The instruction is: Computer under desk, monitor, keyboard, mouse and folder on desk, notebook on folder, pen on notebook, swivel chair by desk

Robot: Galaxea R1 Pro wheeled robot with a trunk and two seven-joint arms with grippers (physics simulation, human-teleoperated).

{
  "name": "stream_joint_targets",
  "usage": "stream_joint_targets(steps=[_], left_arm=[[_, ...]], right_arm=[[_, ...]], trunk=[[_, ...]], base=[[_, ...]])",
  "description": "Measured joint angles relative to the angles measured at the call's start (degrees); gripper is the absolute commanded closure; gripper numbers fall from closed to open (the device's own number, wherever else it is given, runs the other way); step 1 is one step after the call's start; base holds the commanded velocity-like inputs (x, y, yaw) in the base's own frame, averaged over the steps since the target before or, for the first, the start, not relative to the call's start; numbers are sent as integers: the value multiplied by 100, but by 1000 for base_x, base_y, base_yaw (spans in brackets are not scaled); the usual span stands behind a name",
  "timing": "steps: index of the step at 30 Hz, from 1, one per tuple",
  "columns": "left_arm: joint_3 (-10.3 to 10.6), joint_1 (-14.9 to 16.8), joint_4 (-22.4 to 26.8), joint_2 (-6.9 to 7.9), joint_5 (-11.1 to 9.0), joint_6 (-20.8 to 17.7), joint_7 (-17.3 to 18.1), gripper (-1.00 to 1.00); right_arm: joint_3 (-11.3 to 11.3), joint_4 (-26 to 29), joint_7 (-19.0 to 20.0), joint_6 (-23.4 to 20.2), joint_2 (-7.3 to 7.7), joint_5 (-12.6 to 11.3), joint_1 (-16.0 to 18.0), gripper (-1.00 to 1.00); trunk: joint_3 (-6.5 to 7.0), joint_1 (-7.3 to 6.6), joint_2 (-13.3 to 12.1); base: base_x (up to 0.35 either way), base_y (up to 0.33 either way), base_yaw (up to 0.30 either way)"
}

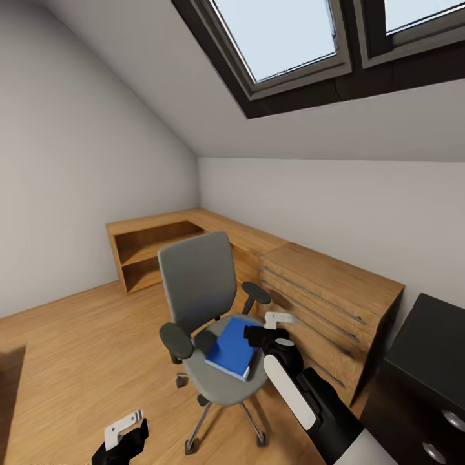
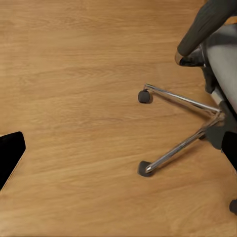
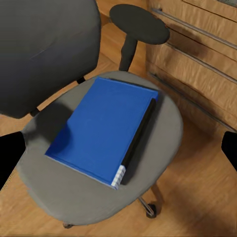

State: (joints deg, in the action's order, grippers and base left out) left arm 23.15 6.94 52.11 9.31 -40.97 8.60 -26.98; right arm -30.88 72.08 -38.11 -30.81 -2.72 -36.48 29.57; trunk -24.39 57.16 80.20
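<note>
Head view: right gripper [image 1: 270,325], fingers apart, hovers just right of the folder [image 1: 232,347], lying diagonally across swivel chair [image 1: 197,284].

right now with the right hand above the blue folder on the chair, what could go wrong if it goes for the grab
The chair stands on casters, so a push from the right hand may roll or spin it away. The folder lies flat on the seat with its corner near the seat's front edge, so a nudge may slide it off onto the floor. The armrest and the wooden drawers crowd that side.
</note>
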Motion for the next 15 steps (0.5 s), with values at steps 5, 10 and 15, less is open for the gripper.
stream_joint_targets(steps=[5, 10, 15], left_arm=[[-1, 0, 0, 0, 0, 0, 1, -100], [0, 0, 0, 0, 0, 0, 1, -100], [2, 2, -2, 0, 1, 0, 1, -100]], right_arm=[[-5, -1, 5, 1, 1, 0, 0, -100], [-7, -15, 11, 1, 6, -2, 0, -100], [-45, -162, 30, 1, 7, 78, -2, -100]], trunk=[[0, -1, 0], [0, -1, 0], [0, -1, 0]], base=[[277, 107, 277], [312, 124, 275], [294, 78, 95]])
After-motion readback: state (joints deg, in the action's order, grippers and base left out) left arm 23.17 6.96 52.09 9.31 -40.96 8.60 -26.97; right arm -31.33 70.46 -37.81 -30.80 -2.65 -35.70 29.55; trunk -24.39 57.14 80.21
